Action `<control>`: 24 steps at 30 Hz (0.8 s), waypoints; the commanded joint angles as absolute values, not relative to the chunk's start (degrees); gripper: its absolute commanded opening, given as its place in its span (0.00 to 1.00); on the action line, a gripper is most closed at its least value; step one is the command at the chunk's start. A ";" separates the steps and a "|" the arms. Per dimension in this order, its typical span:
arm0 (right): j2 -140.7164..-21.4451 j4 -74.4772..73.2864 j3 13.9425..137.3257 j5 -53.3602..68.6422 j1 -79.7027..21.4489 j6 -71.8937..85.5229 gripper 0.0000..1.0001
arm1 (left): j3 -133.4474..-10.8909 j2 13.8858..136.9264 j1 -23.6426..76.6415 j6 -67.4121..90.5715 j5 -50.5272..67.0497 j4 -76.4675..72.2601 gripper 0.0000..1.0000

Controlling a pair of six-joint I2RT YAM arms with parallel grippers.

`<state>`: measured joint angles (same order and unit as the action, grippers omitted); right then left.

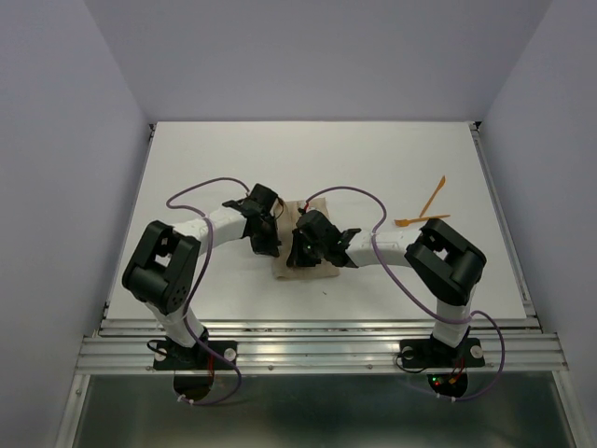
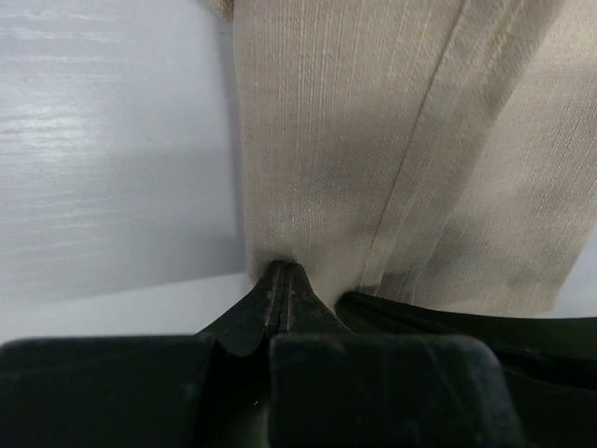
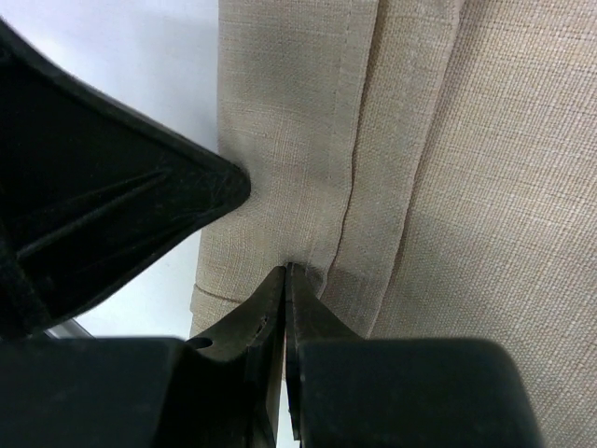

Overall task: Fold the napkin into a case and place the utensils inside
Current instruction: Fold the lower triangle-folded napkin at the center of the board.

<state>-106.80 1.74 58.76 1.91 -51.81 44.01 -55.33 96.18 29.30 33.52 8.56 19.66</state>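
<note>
Left gripper (image 2: 280, 269) pinching napkin (image 2: 373, 140), utensils (image 1: 420, 220) overhead only

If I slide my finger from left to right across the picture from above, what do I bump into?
left arm's elbow → left gripper → right gripper → utensils. The napkin lies under both grippers, so it has no clear place in the order.

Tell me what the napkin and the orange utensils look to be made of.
The napkin: woven fabric, probably linen or cotton, matte tan; the wrist views show a crosshatch weave and a stitched hem. The utensils: probably plastic, going by their thin shape and even bright orange; too small in the top view to judge gloss.
</note>
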 commanded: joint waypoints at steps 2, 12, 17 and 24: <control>-107.32 -3.16 57.04 0.97 -51.86 43.68 0.08 | -55.71 90.71 30.94 33.57 8.26 23.02 0.00; -107.23 -3.16 56.95 0.97 -51.86 43.86 0.08 | -52.21 88.24 32.87 33.57 10.01 25.75 0.00; -107.23 -3.08 56.95 0.97 -51.86 43.77 0.08 | -50.01 88.68 33.40 33.84 10.28 25.49 0.00; -107.05 -3.16 56.87 0.97 -51.86 43.77 0.08 | -49.74 90.26 34.10 33.75 8.62 26.01 0.00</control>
